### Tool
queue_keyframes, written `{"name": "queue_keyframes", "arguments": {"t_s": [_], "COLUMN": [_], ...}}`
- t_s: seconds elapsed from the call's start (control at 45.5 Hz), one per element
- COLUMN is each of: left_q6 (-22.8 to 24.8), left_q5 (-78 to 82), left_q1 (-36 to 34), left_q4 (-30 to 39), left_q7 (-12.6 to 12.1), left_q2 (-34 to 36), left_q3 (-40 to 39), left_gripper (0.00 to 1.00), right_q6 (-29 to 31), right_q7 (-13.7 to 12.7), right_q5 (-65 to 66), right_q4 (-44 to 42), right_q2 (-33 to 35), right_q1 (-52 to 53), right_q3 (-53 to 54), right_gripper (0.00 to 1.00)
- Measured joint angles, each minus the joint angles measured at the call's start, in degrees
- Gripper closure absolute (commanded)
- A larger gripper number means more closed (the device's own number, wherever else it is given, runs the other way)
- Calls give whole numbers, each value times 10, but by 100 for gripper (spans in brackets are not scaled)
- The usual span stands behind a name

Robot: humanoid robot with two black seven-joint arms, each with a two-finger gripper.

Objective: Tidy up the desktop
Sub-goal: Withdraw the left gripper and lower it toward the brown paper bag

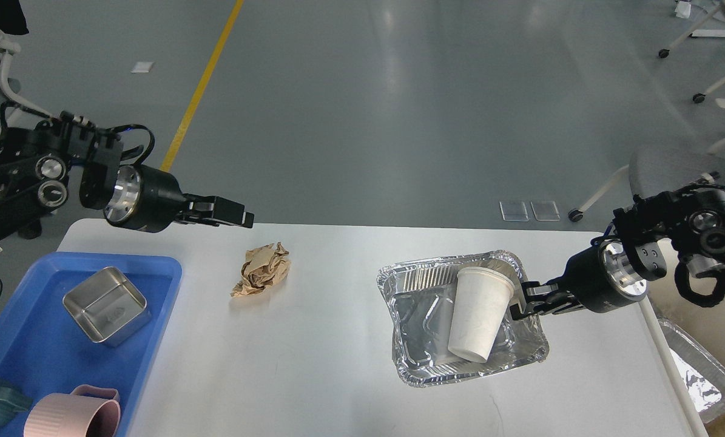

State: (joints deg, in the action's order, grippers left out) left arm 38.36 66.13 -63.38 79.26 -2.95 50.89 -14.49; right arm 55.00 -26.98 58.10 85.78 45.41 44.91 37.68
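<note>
Right gripper (pixel 518 301) is at the right rim of the foil tray (pixel 411 285), apparently pinching it, with the fingertips in view beside the cup (pixel 480 312) inside; left gripper (pixel 244 217) hovers past the desktop's (pixel 313 364) far edge, whether open or closed I cannot tell. Desktop fills the foreground, paper wad (pixel 262 270) left of centre, blue tray (pixel 34 346) at left. Likely step is clearing the foil tray: lift level and slowly, or the cup tips out.

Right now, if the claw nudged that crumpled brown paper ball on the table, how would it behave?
The crumpled brown paper ball is probably very light, so it would likely skid across the smooth white desktop. Its loose creases suggest it would squash rather than resist. The irregular shape should keep it from rolling far.
</note>
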Motion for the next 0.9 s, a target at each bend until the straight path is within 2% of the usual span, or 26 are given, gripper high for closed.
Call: {"name": "queue_keyframes", "arguments": {"t_s": [0.198, 0.417, 0.527, 0.615, 0.703, 0.747, 0.901], "left_q6": [-88, -179, -198, -181, -128, -84, 6], "left_q5": [6, 5, 5, 5, 3, 2, -6], "left_q1": [42, 79, 86, 82, 62, 47, 16], "left_q4": [101, 157, 179, 200, 212, 214, 215], "left_q7": [7, 38, 51, 66, 84, 95, 109], "left_q2": [131, 227, 276, 318, 361, 387, 437], "left_q3": [-9, -10, -7, -9, -28, -46, -98], "left_gripper": [32, 32, 31, 31, 31, 31, 31], "right_q6": [0, 0, 0, 0, 0, 0, 0], "right_q7": [0, 0, 0, 0, 0, -1, -1], "right_q5": [0, 0, 0, 0, 1, 1, 1], "right_q4": [0, 0, 0, -1, -4, -6, -7], "right_q2": [1, -1, -1, -2, -3, -4, -5], "right_q1": [-5, -9, -9, -9, -10, -10, -10], "right_q3": [3, 3, 3, 3, 3, 3, 3], "right_gripper": [100, 100, 100, 100, 100, 100, 100]}}
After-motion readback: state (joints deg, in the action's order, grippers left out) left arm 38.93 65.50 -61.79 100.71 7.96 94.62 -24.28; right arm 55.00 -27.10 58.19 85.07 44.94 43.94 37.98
